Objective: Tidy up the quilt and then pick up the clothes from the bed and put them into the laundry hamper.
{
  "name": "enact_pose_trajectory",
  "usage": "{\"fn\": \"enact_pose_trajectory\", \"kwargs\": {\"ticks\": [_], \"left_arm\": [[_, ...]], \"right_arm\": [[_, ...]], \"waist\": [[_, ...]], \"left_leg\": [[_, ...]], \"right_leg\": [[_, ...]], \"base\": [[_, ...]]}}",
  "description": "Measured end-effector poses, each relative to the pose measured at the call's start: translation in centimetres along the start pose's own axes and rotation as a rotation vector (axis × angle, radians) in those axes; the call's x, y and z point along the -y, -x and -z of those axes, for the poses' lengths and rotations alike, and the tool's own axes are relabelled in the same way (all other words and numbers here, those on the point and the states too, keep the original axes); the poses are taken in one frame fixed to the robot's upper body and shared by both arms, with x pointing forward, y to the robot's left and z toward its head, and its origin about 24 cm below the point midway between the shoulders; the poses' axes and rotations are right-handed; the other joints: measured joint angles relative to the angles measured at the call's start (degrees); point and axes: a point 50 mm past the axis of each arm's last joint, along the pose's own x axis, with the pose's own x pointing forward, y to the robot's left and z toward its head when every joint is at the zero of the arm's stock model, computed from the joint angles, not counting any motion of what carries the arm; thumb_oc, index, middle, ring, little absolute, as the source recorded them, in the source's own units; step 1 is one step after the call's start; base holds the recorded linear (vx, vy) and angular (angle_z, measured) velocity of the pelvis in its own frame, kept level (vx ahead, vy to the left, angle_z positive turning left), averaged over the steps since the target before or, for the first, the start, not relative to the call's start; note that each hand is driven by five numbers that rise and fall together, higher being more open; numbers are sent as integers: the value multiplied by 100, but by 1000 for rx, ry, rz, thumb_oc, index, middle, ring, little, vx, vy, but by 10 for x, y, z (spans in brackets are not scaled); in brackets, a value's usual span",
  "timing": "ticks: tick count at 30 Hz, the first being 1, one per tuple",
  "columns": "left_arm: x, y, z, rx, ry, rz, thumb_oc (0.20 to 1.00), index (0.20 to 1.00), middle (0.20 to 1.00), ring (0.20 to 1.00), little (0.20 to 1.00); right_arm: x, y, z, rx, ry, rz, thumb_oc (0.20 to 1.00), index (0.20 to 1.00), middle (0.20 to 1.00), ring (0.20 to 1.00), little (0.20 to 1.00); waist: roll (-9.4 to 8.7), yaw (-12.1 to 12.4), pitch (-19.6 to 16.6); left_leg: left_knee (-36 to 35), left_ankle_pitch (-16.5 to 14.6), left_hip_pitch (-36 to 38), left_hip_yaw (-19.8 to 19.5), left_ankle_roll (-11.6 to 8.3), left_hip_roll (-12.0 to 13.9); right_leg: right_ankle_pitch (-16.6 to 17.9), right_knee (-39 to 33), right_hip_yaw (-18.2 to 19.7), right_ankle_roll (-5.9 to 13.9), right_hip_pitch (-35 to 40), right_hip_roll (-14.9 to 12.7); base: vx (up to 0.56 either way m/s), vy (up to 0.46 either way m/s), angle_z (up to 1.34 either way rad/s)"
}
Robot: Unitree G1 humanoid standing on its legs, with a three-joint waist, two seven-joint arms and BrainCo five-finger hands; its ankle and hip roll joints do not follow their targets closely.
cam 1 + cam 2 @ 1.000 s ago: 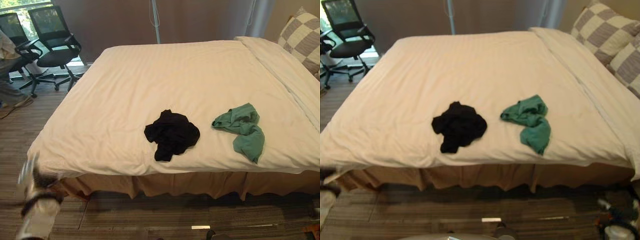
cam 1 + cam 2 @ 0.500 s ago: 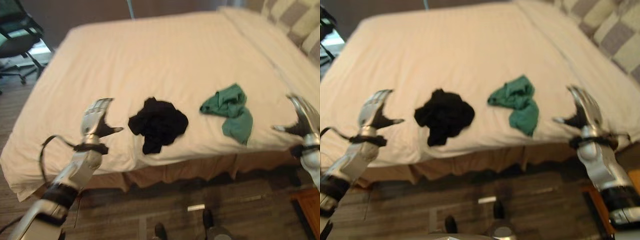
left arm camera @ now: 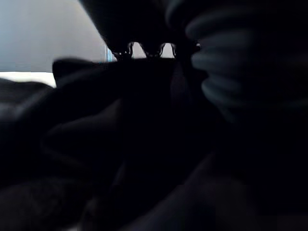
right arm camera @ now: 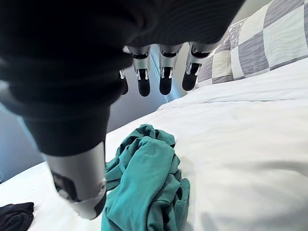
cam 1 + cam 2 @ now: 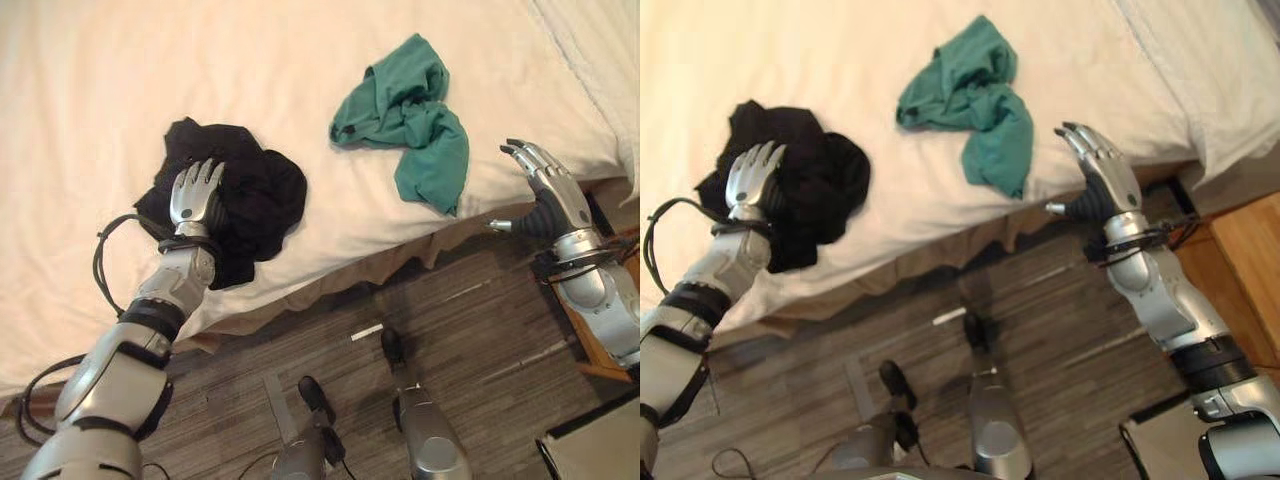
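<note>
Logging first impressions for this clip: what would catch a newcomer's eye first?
The left hand lies with straight fingers on the crumpled black garment near the white quilt's edge. Beside it lies a crumpled green garment, with the open right hand hovering just off the bed's edge.

Dark wood-plank floor point(image 5: 470, 330) below tan bed skirt point(image 5: 970, 245) (pleated); checked pillows point(image 4: 269, 43) nr grey wall point(image 4: 19, 139)

Left robot hand point(image 5: 196, 195) flat on black clothes point(image 5: 245, 195); right robot hand point(image 5: 548, 195) open nr green garment point(image 5: 410, 120).

Black garment point(image 5: 250, 195) partly under left hand point(image 5: 196, 196)
</note>
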Motion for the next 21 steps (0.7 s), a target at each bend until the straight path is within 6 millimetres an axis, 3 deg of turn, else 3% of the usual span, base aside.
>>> {"fn": "enact_pose_trajectory", "kwargs": {"ticks": [1, 2, 3, 4, 7, 12, 13, 14, 16, 18, 20, 21], "left_arm": [[-3, -3, -1, -1, 2, -8, 407, 407, 407, 407, 407], [-2, -5, -4, -3, 8, -3, 313, 313, 313, 313, 313], [-2, -7, -5, -9, 4, -1, 282, 282, 282, 282, 282], [-12, -14, -5, -24, 4, -23, 200, 200, 200, 200, 200], [-25, -19, -11, 11, 10, -77, 200, 200, 200, 200, 200], [-19, -12, -22, 53, 77, -92, 200, 200, 200, 200, 200], [-15, -6, -24, 48, 174, -107, 200, 200, 200, 200, 200], [6, 11, -36, 78, 304, -100, 200, 200, 200, 200, 200], [33, 38, -45, 130, 360, -43, 200, 200, 200, 200, 200], [41, 54, -50, 183, 402, -21, 200, 200, 200, 200, 200], [58, 79, -43, 191, 412, 49, 200, 200, 200, 200, 200], [71, 101, -24, 119, 478, 97, 200, 200, 200, 200, 200]], "right_arm": [[0, 0, 0, 1, -2, 0, 1000, 1000, 1000, 1000, 1000], [0, 0, -1, 4, -5, 1, 1000, 1000, 1000, 1000, 1000], [2, -2, -3, 14, -11, 7, 1000, 1000, 1000, 1000, 1000], [8, -8, -12, 61, -18, 35, 1000, 1000, 1000, 1000, 1000], [15, -25, -22, 114, -34, 66, 1000, 1000, 1000, 1000, 1000], [12, -41, -15, 88, 10, 58, 1000, 1000, 1000, 1000, 1000], [7, -45, -5, 45, 42, 30, 1000, 1000, 1000, 1000, 1000], [3, -43, 21, -69, 92, -3, 1000, 1000, 1000, 1000, 1000], [5, -34, 48, -202, 145, -24, 1000, 1000, 1000, 1000, 1000], [10, -30, 62, -259, 166, -16, 1000, 1000, 1000, 1000, 1000], [25, -26, 84, -376, 173, 40, 1000, 1000, 1000, 1000, 1000], [41, -15, 111, -504, 207, 69, 1000, 1000, 1000, 1000, 1000]], "waist": [[-11, -2, 10], [-27, -11, 19], [-27, -8, 19], [-25, 2, 14], [-38, 52, 18], [-59, 277, 7], [-44, 371, 11], [-43, 549, 8], [-31, 647, -3], [-32, 849, -6], [117, 1129, 1], [270, 1285, 38]], "left_leg": [[0, 2, -17, 0, -3, -1], [0, 3, -31, 2, -4, 2], [0, 7, -66, 8, -11, 10], [-1, 19, -230, 11, -35, 17], [-1, 76, -455, 3, -74, 25], [0, 130, -471, -135, -128, 149], [1, 146, -479, -256, -142, 158], [1, 219, -423, -462, -194, 180], [2, 454, -432, -812, -221, 183], [4, 488, -436, -898, -187, 197], [4, 520, -536, -1061, -165, 203], [61, 538, -669, -1227, -189, 140]], "right_leg": [[0, 0, -1, 0, -17, 12], [1, -1, -2, -1, -40, 16], [9, -1, -8, 2, -70, 15], [18, -2, -19, 30, -227, 3], [30, -2, -46, 97, -448, -6], [59, 0, -239, 56, -385, 69], [55, 1, -330, 44, -302, 90], [-14, 0, -494, -51, -123, 98], [-59, -1, -963, -124, 41, 57], [-146, -1, -1177, -234, 129, 66], [-200, -2, -1418, -219, 199, 43], [-283, -4, -1611, -179, 205, -14]], "base": [[-49, -16, -2], [-31, -14, 1], [0, 0, 0], [0, 0, 0], [38, -82, 2], [40, -130, 9], [40, -230, 32], [33, -180, 54], [48, -179, 89], [4, -88, 62], [-11, -114, 68], [-33, -116, 75]]}}
